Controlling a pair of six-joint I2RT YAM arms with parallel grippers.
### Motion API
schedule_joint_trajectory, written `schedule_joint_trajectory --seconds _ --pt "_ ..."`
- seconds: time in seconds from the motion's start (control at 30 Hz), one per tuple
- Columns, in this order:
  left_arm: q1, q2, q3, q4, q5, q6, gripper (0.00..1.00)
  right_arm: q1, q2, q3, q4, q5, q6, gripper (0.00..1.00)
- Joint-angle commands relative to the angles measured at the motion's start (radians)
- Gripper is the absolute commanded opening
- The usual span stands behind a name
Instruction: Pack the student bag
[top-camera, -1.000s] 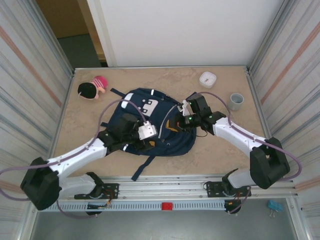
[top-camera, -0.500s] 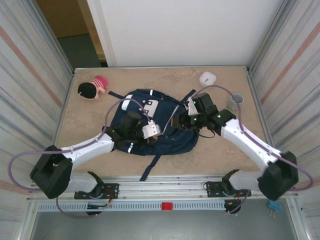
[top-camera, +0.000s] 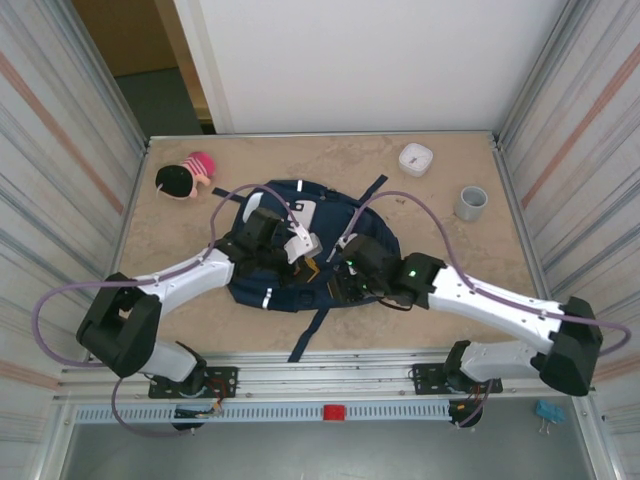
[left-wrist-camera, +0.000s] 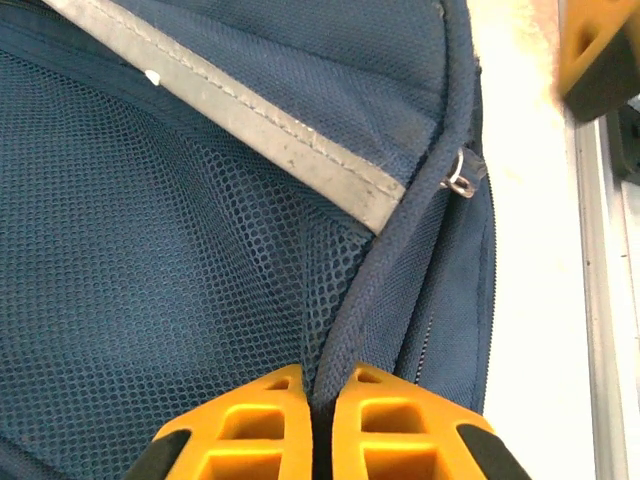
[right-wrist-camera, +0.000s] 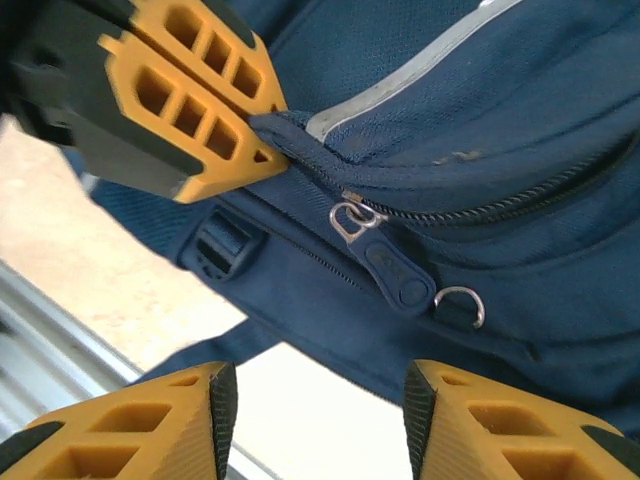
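One student bag (top-camera: 250, 285) only, sprawled in the middle of the table (top-camera: 490, 240), front face up, white patches toward the far side, long axis roughly left to right, though bunched. Pinched tight along its piped edge (left-wrist-camera: 403, 225) by the left gripper (left-wrist-camera: 320, 385), jaws pressed together on the fabric. Just right of that, the right gripper (right-wrist-camera: 312, 378), jaws apart, holding nothing, one zip pull (right-wrist-camera: 397, 277) just ahead. Elsewhere: one doll (top-camera: 185, 176) far left, one white pot (top-camera: 416, 158) and one grey cup (top-camera: 471, 203) far right.

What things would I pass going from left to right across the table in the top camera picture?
pink and black toy → the student bag → small white container → grey cup
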Motion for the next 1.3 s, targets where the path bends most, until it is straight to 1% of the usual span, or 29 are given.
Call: schedule_joint_trajectory --seconds 0.0,0.17,0.3,0.37,0.43,0.47,0.53,0.57,0.63,0.67,0.83,1.0,1.13,1.2,1.27 --pt "0.003 0.002 0.042 0.007 0.099 -0.054 0.08 0.011 0.045 0.033 0.051 0.095 -0.064 0.51" --pt "0.003 -0.007 0.043 0.012 0.110 -0.055 0.08 0.007 0.102 0.055 0.061 0.197 -0.075 0.53" --pt "0.004 -0.013 0.039 0.008 0.118 -0.045 0.08 -0.016 0.145 0.082 0.064 0.195 -0.100 0.52" --pt "0.003 -0.015 0.038 -0.003 0.113 -0.040 0.07 -0.022 0.154 0.096 0.063 0.197 -0.108 0.50" --pt "0.003 -0.020 0.032 -0.003 0.109 -0.038 0.07 -0.035 0.154 0.101 0.070 0.190 -0.115 0.42" --pt "0.003 -0.025 0.027 0.000 0.106 -0.038 0.07 -0.046 0.154 0.100 0.072 0.188 -0.116 0.36" --pt "0.003 -0.035 0.018 -0.003 0.093 -0.032 0.06 -0.068 0.150 0.105 0.061 0.189 -0.112 0.18" --pt "0.003 -0.041 0.017 -0.011 0.081 -0.026 0.06 -0.082 0.146 0.107 0.053 0.182 -0.111 0.12" --pt "0.002 -0.053 0.015 -0.037 0.054 -0.005 0.06 -0.110 0.131 0.104 0.032 0.161 -0.127 0.03" --pt "0.003 -0.060 0.012 -0.053 0.030 0.008 0.06 -0.124 0.120 0.105 0.016 0.148 -0.138 0.00" --pt "0.007 -0.091 0.002 -0.131 -0.082 0.077 0.05 -0.210 0.045 0.099 -0.081 0.058 -0.217 0.00" --pt "0.021 -0.127 -0.034 -0.151 -0.110 0.126 0.05 -0.351 0.001 0.053 -0.094 -0.151 -0.269 0.00" --pt "0.029 -0.171 -0.070 -0.145 -0.124 0.173 0.06 -0.385 0.006 0.020 -0.051 -0.290 -0.284 0.00" --pt "0.039 -0.189 -0.081 -0.145 -0.146 0.177 0.08 -0.385 0.012 0.013 -0.028 -0.353 -0.284 0.00" --pt "0.046 -0.209 -0.080 -0.158 -0.169 0.159 0.17 -0.377 0.015 0.006 -0.009 -0.391 -0.268 0.00"
